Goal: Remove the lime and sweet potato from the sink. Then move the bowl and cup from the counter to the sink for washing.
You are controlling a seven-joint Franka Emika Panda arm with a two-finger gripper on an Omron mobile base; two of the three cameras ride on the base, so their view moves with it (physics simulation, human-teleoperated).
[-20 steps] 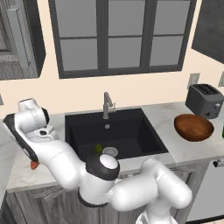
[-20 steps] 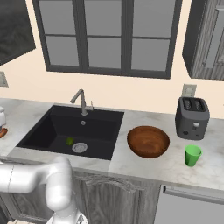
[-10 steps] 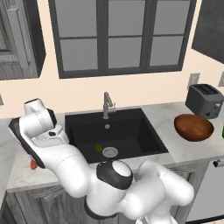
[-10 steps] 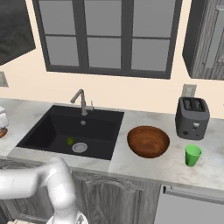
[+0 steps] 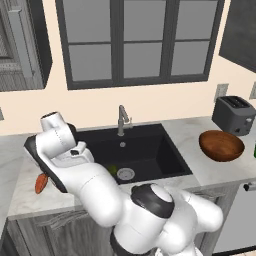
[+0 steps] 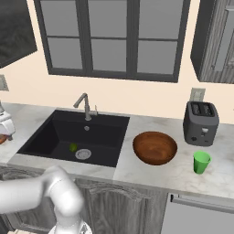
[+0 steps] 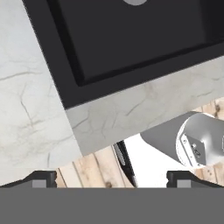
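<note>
I see the worktop (image 6: 151,176), then the black sink (image 6: 55,132) with the lime (image 6: 72,147) at 9 o'clock of its drain. The sweet potato (image 5: 41,183) lies on the left worktop edge. The bowl (image 6: 154,147) and cup (image 6: 201,162) sit right of the sink. My gripper (image 7: 111,177) is wide apart, holding nothing.

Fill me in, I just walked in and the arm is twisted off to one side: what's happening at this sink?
The robot is clearing the sink before washing up. The sweet potato already lies on the counter left of the basin, near the arm's hand, whose jaws stand wide open and hold nothing. The lime still sits in the sink beside the drain. The wooden bowl and the green cup wait on the counter to the right, in front of the toaster.
</note>
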